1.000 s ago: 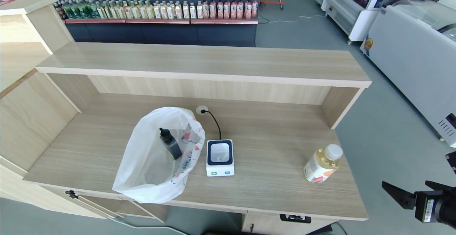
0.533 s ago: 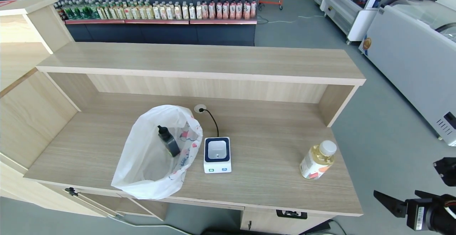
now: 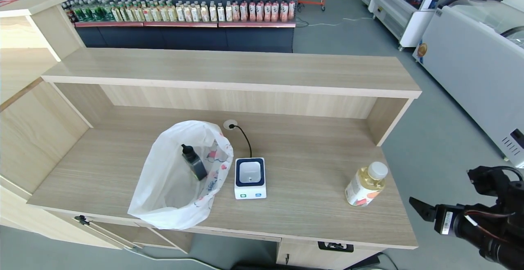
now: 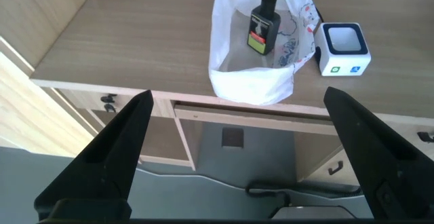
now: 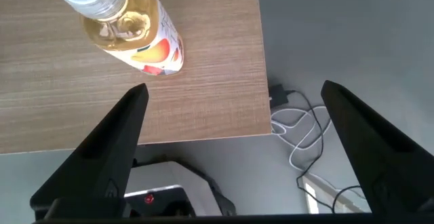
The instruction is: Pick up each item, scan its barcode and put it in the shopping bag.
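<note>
Broadly, a pale wooden checkout counter with a raised shelf along its far side carries all the goods. On its left part a white shopping bag stands with its mouth open, its near edge reaching the counter's near rim. The right gripper hangs off the counter's near right corner, over the grey floor, with its two dark fingers spread wide and nothing between them; the bottle lies to its left and apart from it. The left gripper, seen from its own wrist, sits out in front of the counter's near edge on the bag's side, its fingers likewise spread wide with nothing in them. Just right of the bag a white barcode scanner with a dark-framed window lies flat, close to the bag. A bottle of yellow drink with a white cap stands upright near the right end of the counter, well apart from the scanner. Inside the bag a small dark bottle with a black pump top leans tilted against the plastic. A thin black cable runs from the scanner's far side to a round hole in the counter
</note>
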You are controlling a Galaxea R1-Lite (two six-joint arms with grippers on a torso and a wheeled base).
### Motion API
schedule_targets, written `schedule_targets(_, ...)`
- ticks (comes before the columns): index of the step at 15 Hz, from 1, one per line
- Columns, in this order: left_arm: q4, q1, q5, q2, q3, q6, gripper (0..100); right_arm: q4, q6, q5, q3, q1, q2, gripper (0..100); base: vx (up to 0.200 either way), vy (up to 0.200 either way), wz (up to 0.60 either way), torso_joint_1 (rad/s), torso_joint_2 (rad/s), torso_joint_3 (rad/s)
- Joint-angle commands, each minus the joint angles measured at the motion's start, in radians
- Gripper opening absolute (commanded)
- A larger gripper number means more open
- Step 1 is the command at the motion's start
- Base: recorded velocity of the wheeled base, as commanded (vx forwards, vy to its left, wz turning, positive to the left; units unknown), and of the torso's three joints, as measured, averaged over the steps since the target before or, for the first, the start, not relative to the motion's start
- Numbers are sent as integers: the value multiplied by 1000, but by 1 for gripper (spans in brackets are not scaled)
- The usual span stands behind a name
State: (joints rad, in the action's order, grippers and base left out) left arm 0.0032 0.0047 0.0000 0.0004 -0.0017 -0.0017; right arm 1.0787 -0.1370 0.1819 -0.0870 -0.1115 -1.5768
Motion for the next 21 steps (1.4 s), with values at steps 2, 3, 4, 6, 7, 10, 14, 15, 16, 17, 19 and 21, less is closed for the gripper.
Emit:
schedule_targets(2, 0, 0, 0, 0, 0, 0, 100, 138, -4, 36, -28, -66, -230, 100, 0, 0, 0, 0, 0, 0)
schedule_targets(3, 0, 0, 0, 0, 0, 0, 100, 162, -4, 36, -36, -73, -262, 100, 0, 0, 0, 0, 0, 0)
schedule_targets(4, 0, 0, 0, 0, 0, 0, 100, 181, -4, 37, -50, -79, -298, 100, 0, 0, 0, 0, 0, 0)
schedule_targets(6, 0, 0, 0, 0, 0, 0, 100, 205, -3, 37, -92, -79, -351, 100, 0, 0, 0, 0, 0, 0)
schedule_targets(7, 0, 0, 0, 0, 0, 0, 100, 222, -3, 37, -114, -80, -376, 100, 0, 0, 0, 0, 0, 0)
schedule_targets(10, 0, 0, 0, 0, 0, 0, 100, 253, -3, 36, -161, -99, -442, 100, 0, 0, 0, 0, 0, 0)
schedule_targets(14, 0, 0, 0, 0, 0, 0, 100, 319, -1, 37, -224, -126, -516, 100, 0, 0, 0, 0, 0, 0)
schedule_targets(15, 0, 0, 0, 0, 0, -1, 100, 323, 0, 37, -234, -132, -519, 100, 0, 0, 0, 0, 0, 0)
schedule_targets(16, 0, 0, 0, 0, 0, 0, 100, 323, -1, 37, -237, -135, -520, 100, 0, 0, 0, 0, 0, 0)
schedule_targets(17, 0, 0, 0, 0, 0, 0, 100, 325, -4, 37, -244, -143, -526, 100, 0, 0, 0, 0, 0, 0)
schedule_targets(19, 0, 0, 0, 0, 0, 0, 100, 336, -23, 39, -255, -163, -545, 100, 0, 0, 0, 0, 0, 0)
schedule_targets(21, 0, 0, 0, 0, 0, -1, 100, 351, -38, 39, -255, -188, -552, 100, 0, 0, 0, 0, 0, 0)
